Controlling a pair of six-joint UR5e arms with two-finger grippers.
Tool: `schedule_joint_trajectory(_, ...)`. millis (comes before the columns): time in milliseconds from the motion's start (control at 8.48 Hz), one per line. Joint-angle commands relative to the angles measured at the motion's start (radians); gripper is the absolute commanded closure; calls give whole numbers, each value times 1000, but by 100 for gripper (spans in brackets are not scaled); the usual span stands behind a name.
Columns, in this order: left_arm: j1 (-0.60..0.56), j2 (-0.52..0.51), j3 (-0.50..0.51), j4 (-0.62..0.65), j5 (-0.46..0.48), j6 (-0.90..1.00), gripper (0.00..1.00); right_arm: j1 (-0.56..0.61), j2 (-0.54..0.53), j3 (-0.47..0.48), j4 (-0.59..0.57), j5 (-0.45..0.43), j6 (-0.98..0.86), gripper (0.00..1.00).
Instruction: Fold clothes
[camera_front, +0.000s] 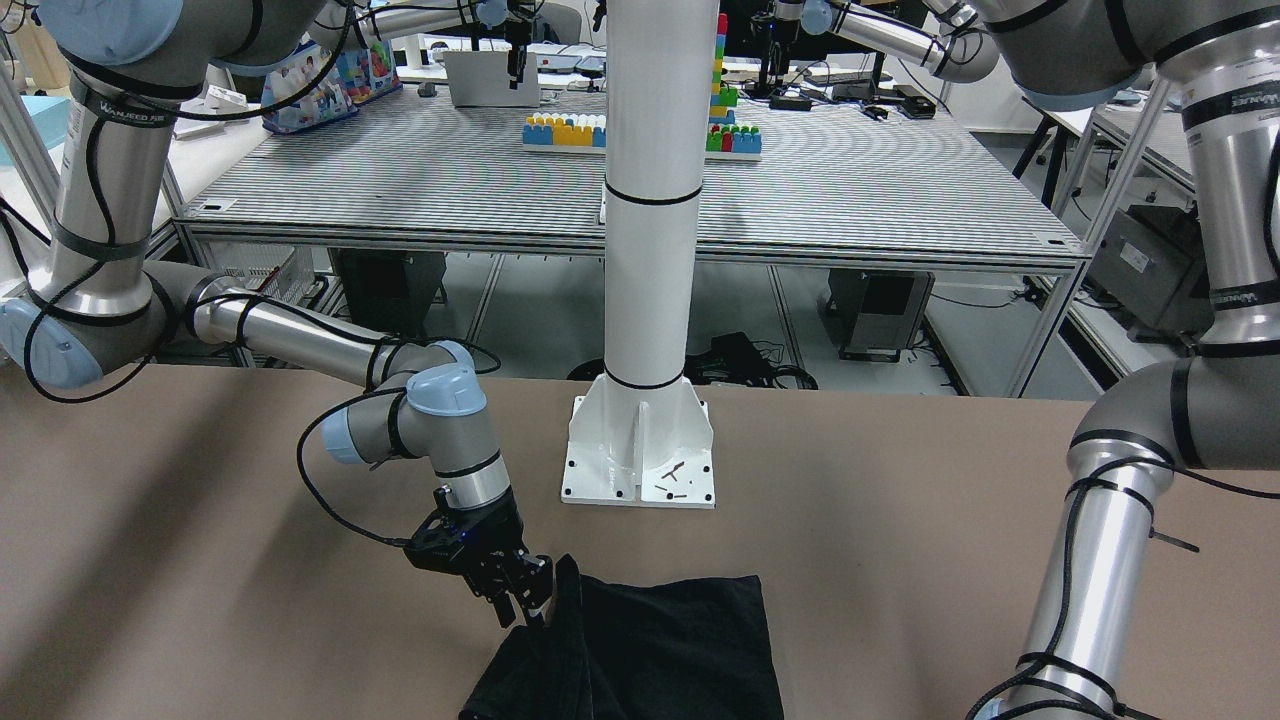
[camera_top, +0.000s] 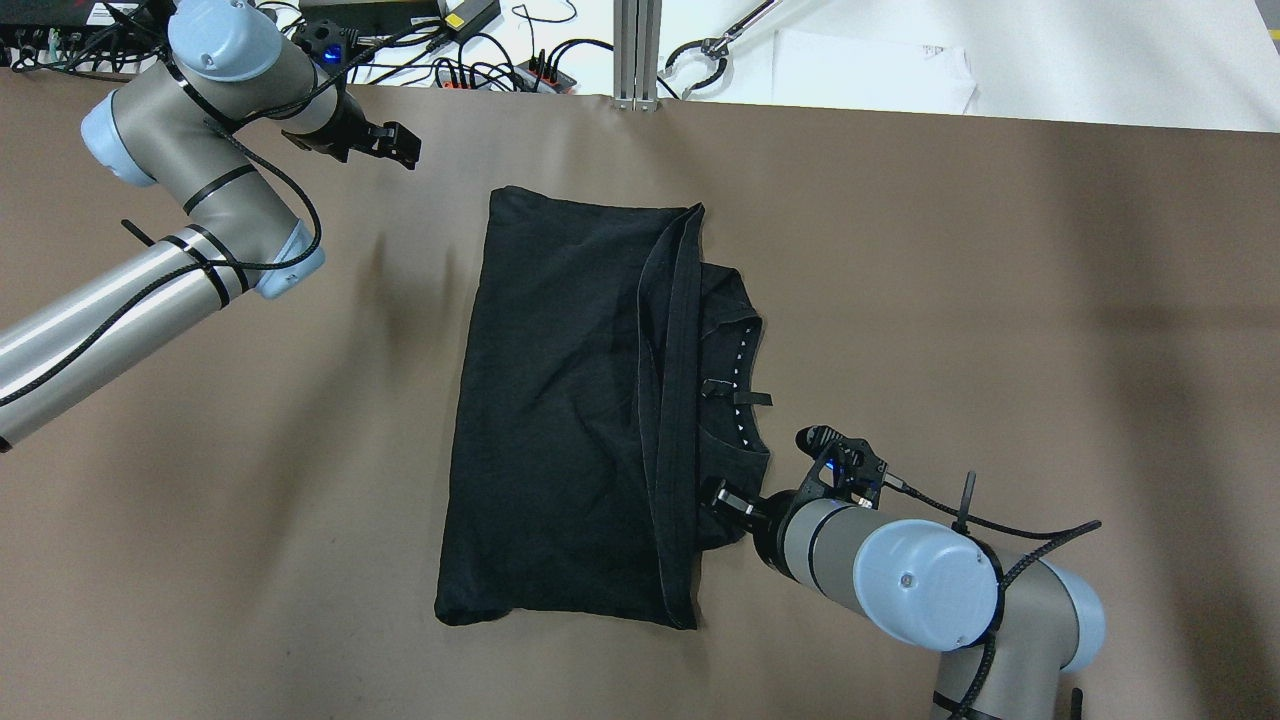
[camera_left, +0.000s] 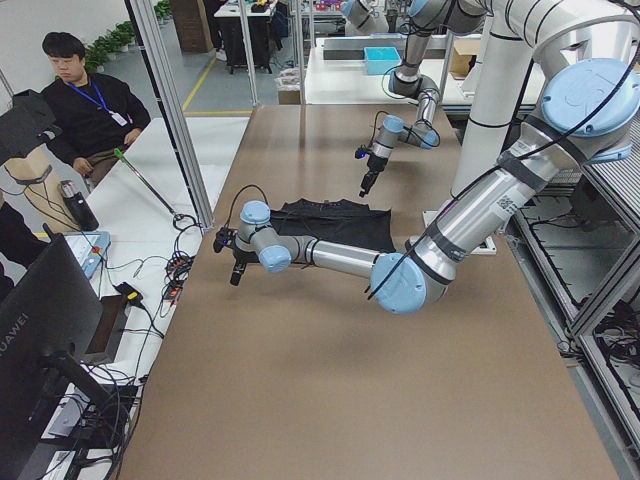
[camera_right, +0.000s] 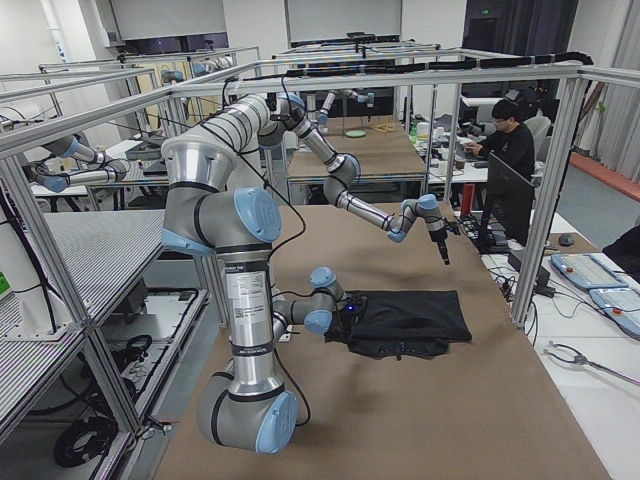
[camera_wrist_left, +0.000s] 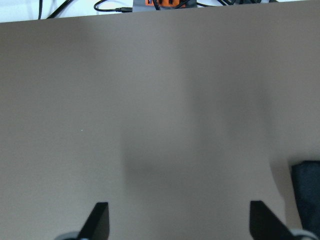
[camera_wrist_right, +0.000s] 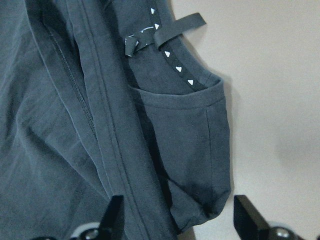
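At the right gripper (camera_wrist_right: 181, 220): jaws wide apart, straddling the near corner of the clothes (camera_top: 560, 400), gripping nothing. Cloth between the fingers (camera_wrist_right: 114, 216); whether touching, impossible to tell. Just past that corner, a neck tape (camera_wrist_right: 180, 70) printed with small white triangles, plus a loose black loop (camera_wrist_right: 187, 22).

At the left gripper (camera_wrist_left: 177, 220): jaws likewise spread wide, empty, above bare brown surface (camera_top: 1000, 300), well apart from the garment. Only a dark corner of the cloth visible at the left wrist view's right edge.

Black garment flat in the middle of the surface, folded, a hemmed flap laid over on the right arm's side, near the white base plate (camera_front: 640, 470) of the pillar (camera_front: 650, 200).

Readable writing: "HUAWEI" on the back of a monitor (camera_left: 30, 330) on the operators' side. Near it, a seated person in black (camera_left: 85, 105) with a blue lanyard. Behind the pillar, another table with coloured toy bricks (camera_front: 565, 130).
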Motion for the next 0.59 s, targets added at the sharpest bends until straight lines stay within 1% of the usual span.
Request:
schedule_joint_trajectory(0, 5, 1, -2, 0, 0, 0, 0, 41, 91, -25, -134, 5, -171, 6)
schedule_joint_trajectory(236, 6, 1, -5, 0, 0, 0, 0, 65, 263, -127, -310, 7, -244, 6)
schedule_joint_trajectory(354, 8, 1, -8, 0, -2, 0, 0, 80, 324, -198, -349, 7, -304, 6)
schedule_joint_trajectory(472, 11, 1, -8, 0, -2, 0, 0, 99, 378, -282, -357, 7, -350, 6)
